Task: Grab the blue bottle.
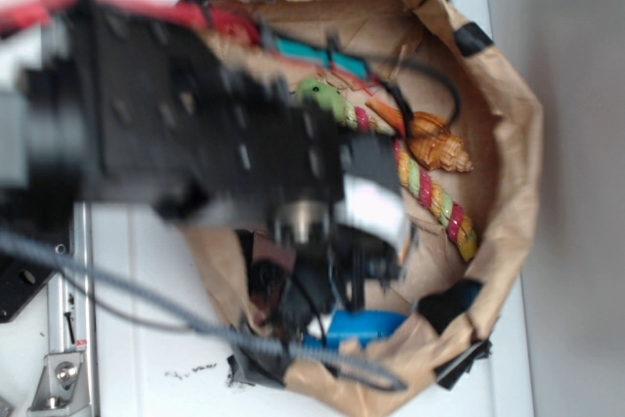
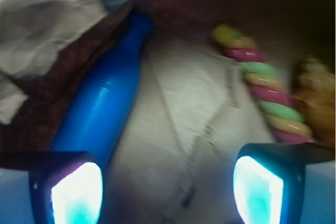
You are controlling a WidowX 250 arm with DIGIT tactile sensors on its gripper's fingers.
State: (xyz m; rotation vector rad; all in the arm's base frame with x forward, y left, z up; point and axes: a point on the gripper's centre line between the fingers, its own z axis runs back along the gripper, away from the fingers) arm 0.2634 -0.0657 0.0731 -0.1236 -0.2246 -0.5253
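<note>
Brown paper forms the walls of a bag (image 1: 508, 144) on a white bench (image 1: 146, 339), where the blue bottle (image 2: 105, 98) lies along the bag's creased side. The gripper (image 2: 168, 182) hangs above the bag floor with its jaws spread wide, empty, the bottle just beside one fingertip (image 2: 76, 192). A striped rope toy (image 2: 262, 95) lies well apart from the bottle.

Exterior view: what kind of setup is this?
Looks like a lab tabletop rig for bin picking: a taped brown paper bag on a white table beside a metal rail, holding toys such as the blue bottle and a striped rope toy.
</note>
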